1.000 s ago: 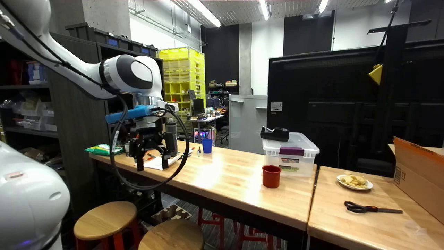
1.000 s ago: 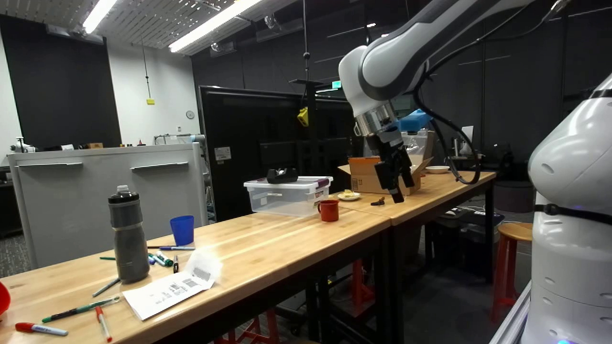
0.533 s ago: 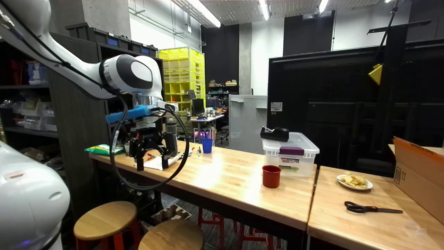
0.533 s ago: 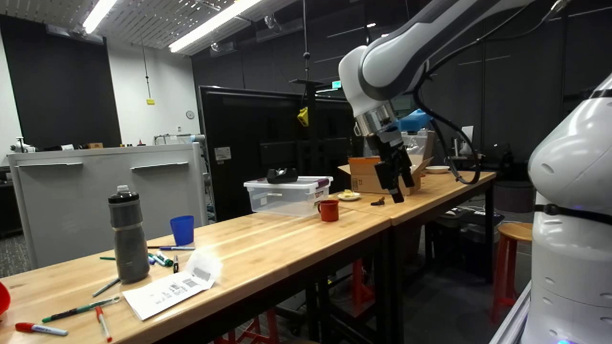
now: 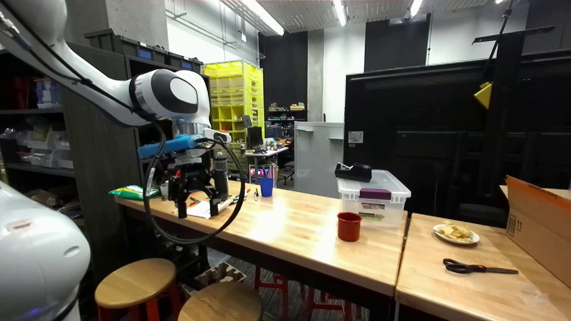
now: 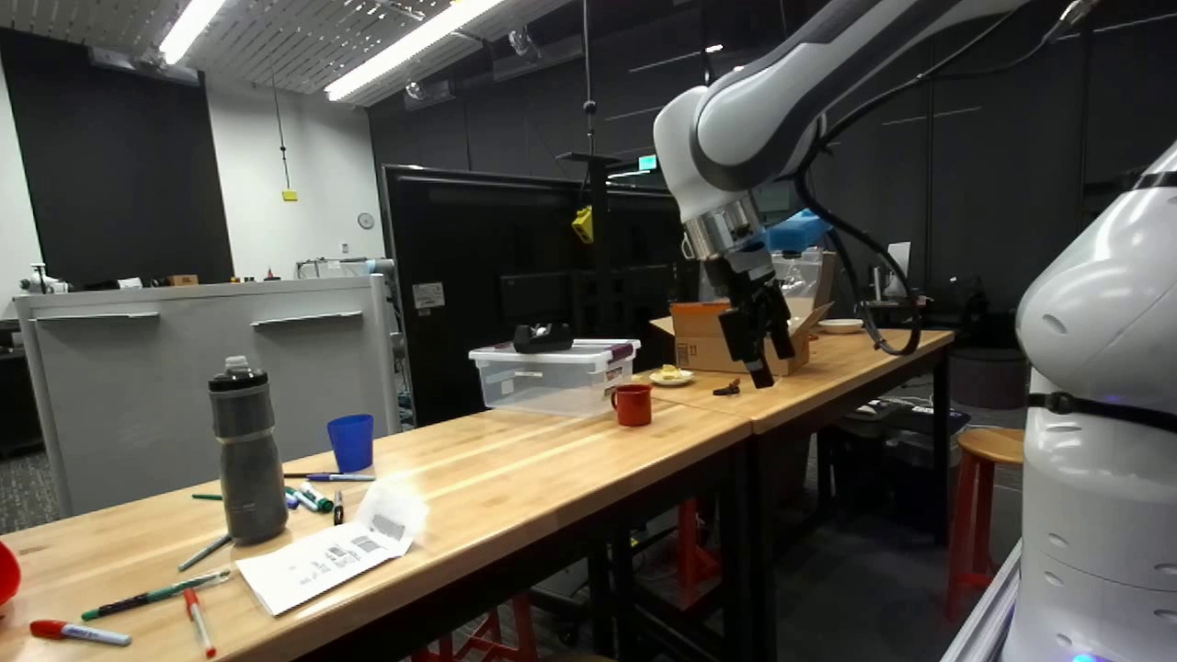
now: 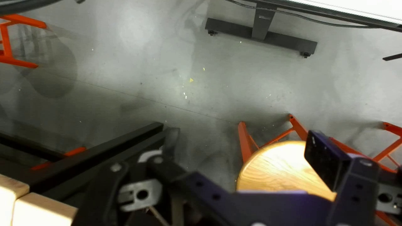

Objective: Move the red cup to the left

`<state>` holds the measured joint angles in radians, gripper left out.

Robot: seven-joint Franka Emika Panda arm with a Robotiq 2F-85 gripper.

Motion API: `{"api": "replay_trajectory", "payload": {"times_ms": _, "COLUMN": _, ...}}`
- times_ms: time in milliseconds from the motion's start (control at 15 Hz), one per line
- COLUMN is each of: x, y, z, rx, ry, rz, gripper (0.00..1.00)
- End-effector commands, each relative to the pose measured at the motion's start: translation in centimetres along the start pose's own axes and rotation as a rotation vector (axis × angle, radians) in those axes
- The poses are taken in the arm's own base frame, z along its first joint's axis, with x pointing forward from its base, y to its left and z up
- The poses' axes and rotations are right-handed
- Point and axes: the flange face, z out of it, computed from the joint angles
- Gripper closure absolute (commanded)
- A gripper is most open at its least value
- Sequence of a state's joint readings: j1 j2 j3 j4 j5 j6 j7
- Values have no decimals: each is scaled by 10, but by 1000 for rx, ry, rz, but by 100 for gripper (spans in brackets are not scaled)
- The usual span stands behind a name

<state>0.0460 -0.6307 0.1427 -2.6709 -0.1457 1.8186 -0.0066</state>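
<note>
Our jaws stand apart and empty; the gripper (image 5: 198, 210) is just beginning to shift slightly. The red cup (image 5: 349, 228) stays put on the table (image 5: 303, 225) near the clear box (image 5: 387, 204), so we judge the reach only starting.

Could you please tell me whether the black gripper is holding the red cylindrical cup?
No, the red cylindrical cup stands on the light wooden table, apart from the open black gripper.
</note>
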Motion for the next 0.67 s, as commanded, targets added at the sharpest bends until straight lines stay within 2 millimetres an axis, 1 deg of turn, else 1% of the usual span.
{"api": "replay_trajectory", "payload": {"times_ms": 0, "x": 11, "y": 24, "z": -19, "rx": 5, "ry": 85, "rz": 27, "gripper": 0}}
{"api": "replay_trajectory", "payload": {"times_ms": 267, "x": 35, "y": 60, "z": -50, "rx": -21, "ry": 243, "rz": 115, "gripper": 0}}
{"api": "replay_trajectory", "payload": {"times_ms": 333, "x": 45, "y": 70, "z": -56, "rx": -10, "ry": 282, "rz": 198, "gripper": 0}}
{"api": "replay_trajectory", "payload": {"times_ms": 467, "x": 65, "y": 84, "z": -60, "rx": 7, "ry": 332, "rz": 310, "gripper": 0}}
{"api": "replay_trajectory", "payload": {"times_ms": 600, "x": 85, "y": 96, "z": -57, "rx": 16, "ry": 371, "rz": 425, "gripper": 0}}
